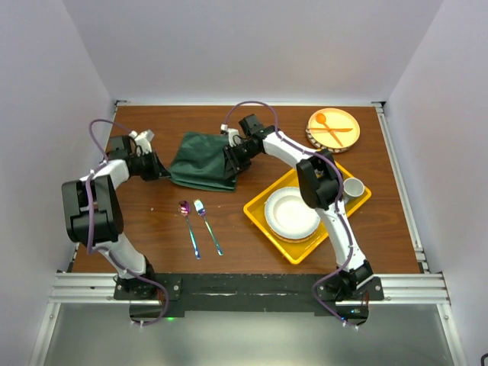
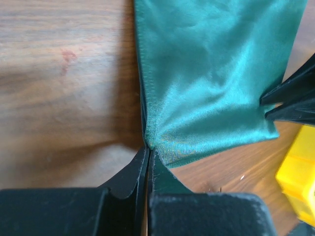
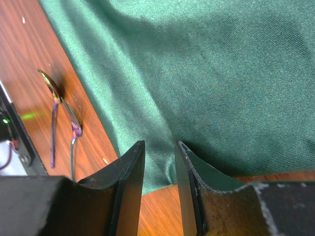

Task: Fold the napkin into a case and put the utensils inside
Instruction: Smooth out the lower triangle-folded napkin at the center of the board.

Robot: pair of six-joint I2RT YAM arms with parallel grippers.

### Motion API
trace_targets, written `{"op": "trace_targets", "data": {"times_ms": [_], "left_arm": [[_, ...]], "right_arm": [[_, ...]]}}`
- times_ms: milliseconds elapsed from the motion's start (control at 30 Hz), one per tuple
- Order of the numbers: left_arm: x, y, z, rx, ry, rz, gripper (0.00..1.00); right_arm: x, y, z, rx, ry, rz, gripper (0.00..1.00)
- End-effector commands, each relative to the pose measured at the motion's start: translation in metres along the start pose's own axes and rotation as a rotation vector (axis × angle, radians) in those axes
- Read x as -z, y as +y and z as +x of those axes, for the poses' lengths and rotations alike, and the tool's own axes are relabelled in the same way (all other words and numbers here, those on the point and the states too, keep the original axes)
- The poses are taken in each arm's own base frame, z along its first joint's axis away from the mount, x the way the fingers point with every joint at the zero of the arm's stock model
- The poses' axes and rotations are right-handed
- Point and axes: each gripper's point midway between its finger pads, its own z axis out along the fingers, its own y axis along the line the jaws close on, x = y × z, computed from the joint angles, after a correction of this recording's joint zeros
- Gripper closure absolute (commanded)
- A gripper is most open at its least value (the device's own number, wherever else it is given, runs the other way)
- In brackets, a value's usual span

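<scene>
Napkin (image 1: 204, 162), toward far edge of table (image 1: 152, 229): left gripper (image 2: 149, 150) clamps one corner; right gripper (image 3: 160, 147), narrowly parted, poised at opposite edge for folding.

One napkin (image 1: 202, 160), two metal utensils (image 1: 184, 207) — two plates (image 1: 290, 212), one tray (image 1: 259, 207), one cup (image 1: 352, 187)

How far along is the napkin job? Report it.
Done: nothing; the napkin is unfolded, no case yet. In hand: left gripper pinches its corner, right gripper open over its edge. Left: folding, then loading the spoon and fork, both on the table.

yellow tray (image 1: 255, 206), white plate (image 1: 291, 212), orange cutlery (image 1: 332, 128)
</scene>
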Motion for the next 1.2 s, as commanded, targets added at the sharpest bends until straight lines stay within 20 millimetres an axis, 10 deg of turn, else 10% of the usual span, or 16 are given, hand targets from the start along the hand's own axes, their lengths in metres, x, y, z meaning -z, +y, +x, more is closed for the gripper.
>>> {"op": "trace_targets", "data": {"times_ms": [0,133,233,433,567,867,1167], "left_arm": [[0.015,0.01,0.022,-0.074,0.023,-0.167,1.0],[0.014,0.023,0.038,-0.075,0.047,-0.23,0.76],[0.024,0.006,0.014,-0.151,-0.038,-0.143,0.63],[0.043,-0.074,-0.025,-0.364,-0.181,0.173,0.63],[0.014,-0.088,-0.008,-0.355,-0.073,0.228,0.74],[-0.033,-0.052,0.013,-0.224,0.046,0.171,0.79],[-0.028,-0.04,0.045,-0.251,0.152,0.136,0.8]], "right_arm": [[0.002,-0.034,0.018,0.067,0.068,0.133,0.64],[0.005,-0.017,0.005,0.129,0.046,0.082,0.63],[0.022,0.013,-0.011,0.162,0.008,-0.005,0.6],[0.056,0.068,-0.021,0.141,-0.086,-0.129,0.62],[0.038,0.058,-0.001,0.054,-0.015,-0.14,0.68],[0.001,0.013,0.023,-0.044,0.073,-0.052,0.67],[0.009,0.017,0.047,-0.071,0.134,-0.052,0.67]]}}
